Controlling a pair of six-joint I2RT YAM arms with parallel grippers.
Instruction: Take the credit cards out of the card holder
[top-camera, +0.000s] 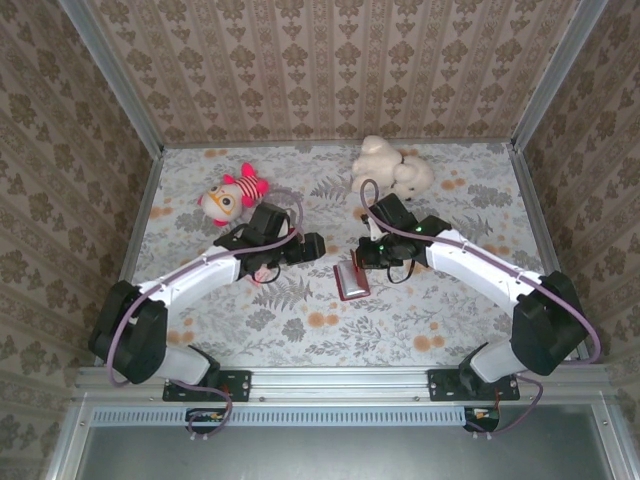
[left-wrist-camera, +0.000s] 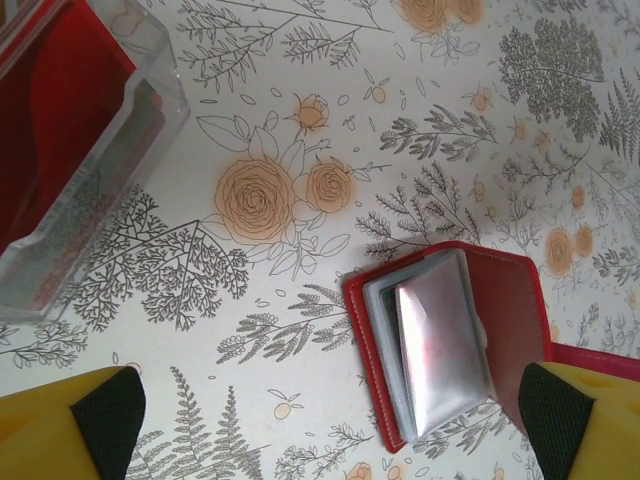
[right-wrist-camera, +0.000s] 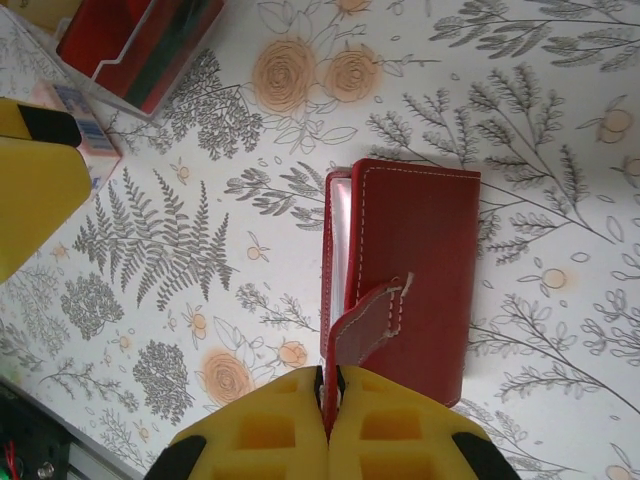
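The red card holder (top-camera: 351, 280) lies mid-table, partly open, and its shiny grey-blue pockets (left-wrist-camera: 440, 345) face the left wrist camera. My right gripper (right-wrist-camera: 328, 400) is shut on the holder's red edge beside the strap tab (right-wrist-camera: 365, 325), at the far end of the holder (right-wrist-camera: 415, 270). My left gripper (left-wrist-camera: 330, 415) hovers above the table just left of the holder, wide open with nothing between its fingertips (left-wrist-camera: 105, 415). The credit cards are hidden: no card shows outside the pockets.
A clear box (left-wrist-camera: 70, 150) with red contents sits left of the holder, also in the right wrist view (right-wrist-camera: 140, 40). A small blue-and-red card (right-wrist-camera: 80, 120) lies by the left finger. Two plush toys (top-camera: 232, 195) (top-camera: 390, 168) stand farther back. Papered walls enclose the table.
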